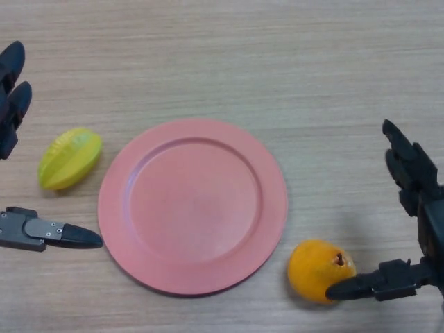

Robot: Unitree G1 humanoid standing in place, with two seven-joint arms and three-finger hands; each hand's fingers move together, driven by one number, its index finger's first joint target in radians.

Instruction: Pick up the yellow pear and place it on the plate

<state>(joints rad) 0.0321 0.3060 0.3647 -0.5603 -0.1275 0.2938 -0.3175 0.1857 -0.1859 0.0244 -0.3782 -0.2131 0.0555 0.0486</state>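
Note:
A pink plate (193, 205) lies flat in the middle of the wooden table with nothing on it. An orange-yellow pear (318, 269) rests on the table just off the plate's lower right rim. My right hand (409, 194) is open beside it on the right, its thumb tip above the pear's near side and its fingers straight, raised behind. My left hand (14, 97) is open at the left edge, fingers up and thumb low, bracketing a yellow-green star fruit (69, 157) without touching it.
The star fruit lies a short way left of the plate's rim. Bare wooden tabletop stretches across the far half of the view.

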